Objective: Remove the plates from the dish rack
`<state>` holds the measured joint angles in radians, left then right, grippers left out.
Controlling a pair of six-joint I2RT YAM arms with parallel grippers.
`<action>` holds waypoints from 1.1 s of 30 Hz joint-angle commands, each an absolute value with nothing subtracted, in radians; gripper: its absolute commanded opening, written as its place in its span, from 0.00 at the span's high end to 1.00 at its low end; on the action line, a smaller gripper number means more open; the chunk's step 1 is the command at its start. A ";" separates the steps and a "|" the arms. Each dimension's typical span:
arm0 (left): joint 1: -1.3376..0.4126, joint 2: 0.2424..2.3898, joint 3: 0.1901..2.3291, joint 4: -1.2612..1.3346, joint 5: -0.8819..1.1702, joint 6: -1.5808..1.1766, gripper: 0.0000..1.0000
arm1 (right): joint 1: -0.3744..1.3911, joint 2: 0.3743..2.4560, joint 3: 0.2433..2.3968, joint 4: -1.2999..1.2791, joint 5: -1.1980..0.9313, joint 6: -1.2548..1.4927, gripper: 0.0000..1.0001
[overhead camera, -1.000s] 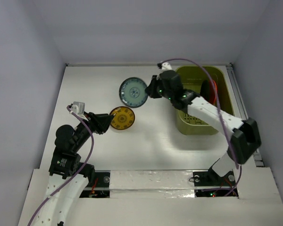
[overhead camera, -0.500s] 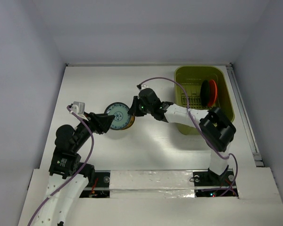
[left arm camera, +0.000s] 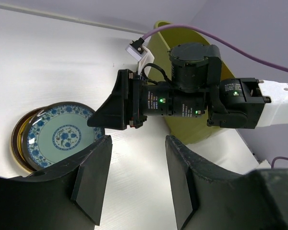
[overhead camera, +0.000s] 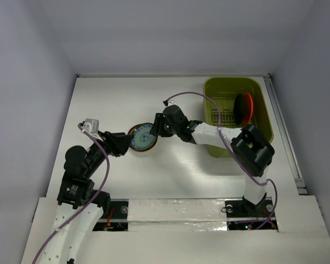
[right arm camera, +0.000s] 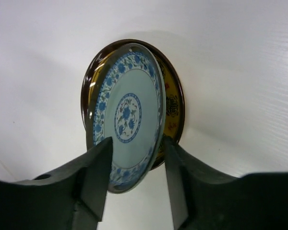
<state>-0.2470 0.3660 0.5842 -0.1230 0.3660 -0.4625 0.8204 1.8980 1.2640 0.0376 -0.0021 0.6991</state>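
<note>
The light blue patterned plate [right arm camera: 127, 120] rests tilted on the tan plate [right arm camera: 172, 112], left of the table's middle [overhead camera: 140, 136]. My right gripper [right arm camera: 137, 143] is open, its fingers on either side of the blue plate's near rim; from above it is just right of the stack [overhead camera: 154, 129]. My left gripper [left arm camera: 137, 177] is open and empty, just left of the stack [overhead camera: 122, 144]. The olive-green dish rack [overhead camera: 231, 144] stands at the back right. The black plate [overhead camera: 240, 108] and the orange-red plate [overhead camera: 247, 107] stand upright in it.
The right arm's forearm [overhead camera: 209, 132] stretches from the rack's near left corner to the stack. The right gripper's body [left arm camera: 177, 103] fills the middle of the left wrist view, with the rack [left arm camera: 187, 128] behind it. White walls enclose the table.
The right arm carried the blue plate from the back middle leftward and down onto the tan plate. The plate now lies lower on it. The left arm has not moved.
</note>
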 commanded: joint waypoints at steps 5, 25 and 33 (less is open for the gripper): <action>-0.244 0.367 0.595 -0.077 0.371 -0.466 0.54 | 0.824 1.735 1.276 0.011 0.119 0.624 0.39; -0.253 0.354 0.592 -0.074 0.379 -0.466 0.54 | 0.395 1.364 1.187 -0.459 0.844 0.313 0.71; -0.262 0.360 0.594 -0.075 0.377 -0.466 0.54 | 0.261 1.512 1.299 -0.460 0.772 0.212 0.55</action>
<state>-0.2565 0.3634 0.5842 -0.1230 0.3668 -0.4625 0.2779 1.4830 1.2278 -0.4576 0.7769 0.2691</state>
